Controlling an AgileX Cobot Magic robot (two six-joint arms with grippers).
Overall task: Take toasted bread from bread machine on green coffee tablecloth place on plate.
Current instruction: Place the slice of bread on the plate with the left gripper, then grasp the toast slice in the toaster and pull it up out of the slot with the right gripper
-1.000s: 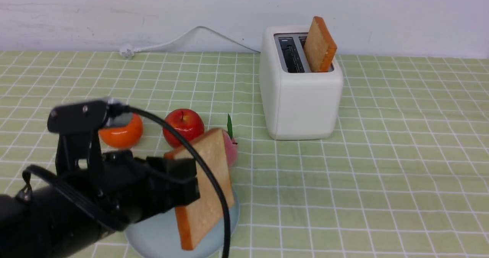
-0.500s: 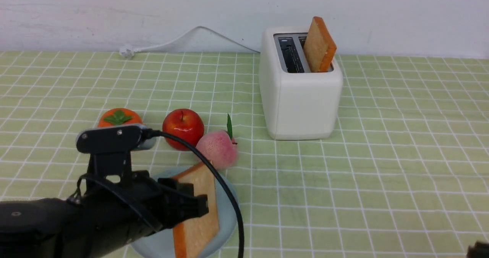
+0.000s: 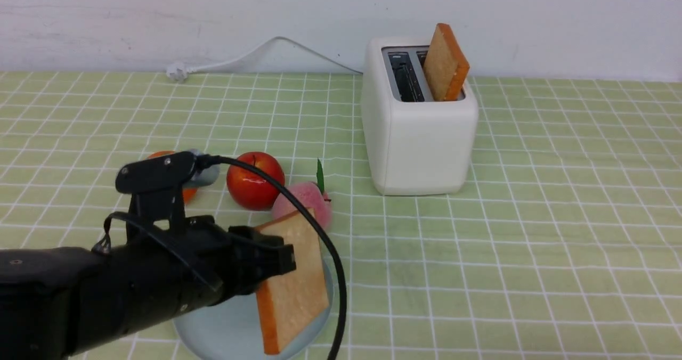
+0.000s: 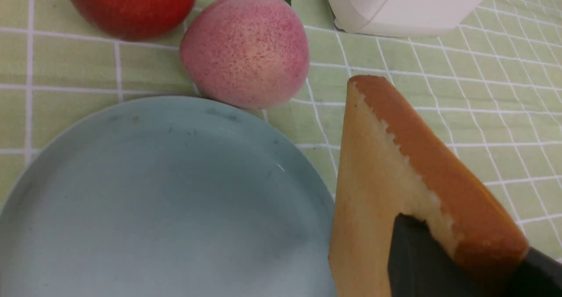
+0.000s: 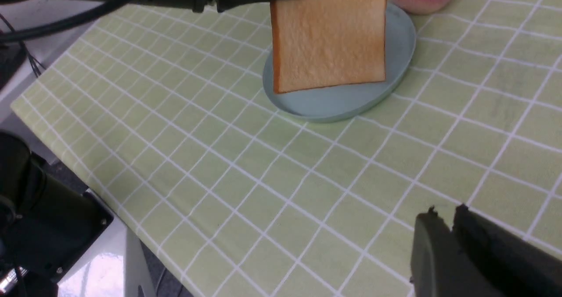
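My left gripper [image 3: 285, 259] is shut on one slice of toasted bread [image 3: 293, 280] and holds it on edge, tilted, low over the right side of the pale blue-grey plate [image 3: 213, 333]. I cannot tell whether its lower edge touches the plate. The left wrist view shows the slice [image 4: 386, 178] between the black fingers [image 4: 417, 253] beside the plate [image 4: 153, 191]. A second slice [image 3: 445, 62] stands in the right slot of the white bread machine [image 3: 421, 136] on the green coffee tablecloth [image 3: 559, 216]. My right gripper [image 5: 443, 213] is shut and empty over bare cloth, away from the plate [image 5: 342, 103].
A red apple [image 3: 256, 181], a pink peach [image 3: 306, 205] and an orange fruit [image 3: 184, 192], partly hidden by my arm, lie just behind the plate. The toaster's white cord [image 3: 240, 59] runs along the back wall. The table's near edge [image 5: 131, 226] shows in the right wrist view.
The left arm dropped toward the plate and moved right with the slice, then rose slightly in the last half second. The slice stays gripped. The second slice has not moved.
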